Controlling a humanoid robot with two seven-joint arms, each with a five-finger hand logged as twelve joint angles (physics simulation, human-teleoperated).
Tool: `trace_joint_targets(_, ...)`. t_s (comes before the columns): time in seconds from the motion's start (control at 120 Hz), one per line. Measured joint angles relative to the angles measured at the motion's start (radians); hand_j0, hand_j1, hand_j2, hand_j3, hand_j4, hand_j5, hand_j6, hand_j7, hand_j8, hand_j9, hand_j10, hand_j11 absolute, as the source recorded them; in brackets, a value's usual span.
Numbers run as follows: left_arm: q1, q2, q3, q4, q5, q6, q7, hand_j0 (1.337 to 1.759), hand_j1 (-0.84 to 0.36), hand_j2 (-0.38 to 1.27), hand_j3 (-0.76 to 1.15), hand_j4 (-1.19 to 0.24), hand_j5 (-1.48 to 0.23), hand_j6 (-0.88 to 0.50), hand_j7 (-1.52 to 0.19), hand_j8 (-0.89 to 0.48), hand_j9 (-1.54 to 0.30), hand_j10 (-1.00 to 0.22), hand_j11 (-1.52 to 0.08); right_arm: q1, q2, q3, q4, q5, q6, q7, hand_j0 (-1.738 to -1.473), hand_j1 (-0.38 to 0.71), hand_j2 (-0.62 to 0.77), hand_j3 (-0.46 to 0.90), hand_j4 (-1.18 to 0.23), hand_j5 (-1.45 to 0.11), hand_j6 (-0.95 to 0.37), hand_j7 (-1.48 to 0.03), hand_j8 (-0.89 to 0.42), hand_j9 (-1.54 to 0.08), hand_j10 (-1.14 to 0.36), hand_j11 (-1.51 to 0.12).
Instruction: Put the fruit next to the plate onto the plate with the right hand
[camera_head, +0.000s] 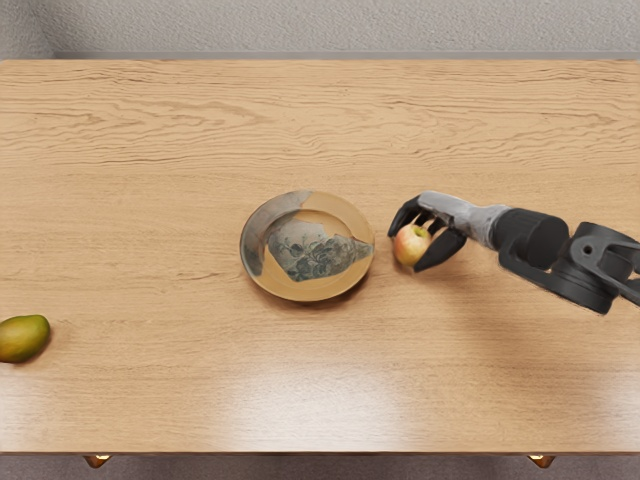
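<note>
Red-and-yellow, the apple (409, 245) sits just beside the right rim of the plate (256, 236). My right robot hand (438, 224) is closed around it from the right, so I judge it grasped. I cannot tell whether it still rests on the bench (300, 120). In the head view, doing this step well means holding the squeeze steady and lifting enough to clear the raised rim. Then I would carry the fruit left over the patterned middle and set it down gently so it does not roll. Nothing lies between apple and plate. A green-yellow mango (22, 337) lies well apart near the bench's left edge and is no obstacle. My left arm is out of sight.
</note>
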Motion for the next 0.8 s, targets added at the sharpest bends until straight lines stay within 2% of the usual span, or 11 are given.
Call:
trace_joint_targets(0.217,0.0,0.0,0.0,0.0,0.0,0.0,0.0,1.658,0.06,0.05,0.0,-0.24,-0.32,-0.24,-0.32,-0.24,-0.32,-0.24,-0.32,0.019,-0.048,0.106,0.009,0.137,0.177,-0.003,-1.653,0.21,0.04,0.0,-0.6,-0.81,-0.42,-0.79,-0.4,-0.8,-0.6,-0.79)
trace_joint_targets(0.475,0.0,0.0,0.0,0.0,0.0,0.0,0.0,1.658,0.06,0.05,0.0,-0.24,-0.32,-0.24,-0.32,-0.24,-0.32,-0.24,-0.32,0.075,-0.052,0.138,0.014,0.278,0.273,-0.005,-1.654,0.22,0.04,0.0,-0.61,-0.82,-0.41,-0.8,-0.39,-0.81,-0.61,-0.81)
trace_joint_targets(0.692,0.0,0.0,0.0,0.0,0.0,0.0,0.0,1.658,0.06,0.05,0.0,-0.24,-0.32,-0.24,-0.32,-0.24,-0.32,-0.24,-0.32,0.102,0.034,0.14,0.012,0.305,0.279,-0.006,-1.655,0.22,0.05,0.0,-0.61,-0.83,-0.4,-0.81,-0.38,-0.82,-0.62,-0.82)
trace_joint_targets(0.8,0.0,0.0,0.0,0.0,0.0,0.0,0.0,1.658,0.06,0.05,0.0,-0.24,-0.32,-0.24,-0.32,-0.24,-0.32,-0.24,-0.32,0.114,0.09,0.139,0.002,0.302,0.279,-0.031,-1.655,0.22,0.05,0.0,-0.62,-0.84,-0.4,-0.82,-0.38,-0.83,-0.63,-0.83)
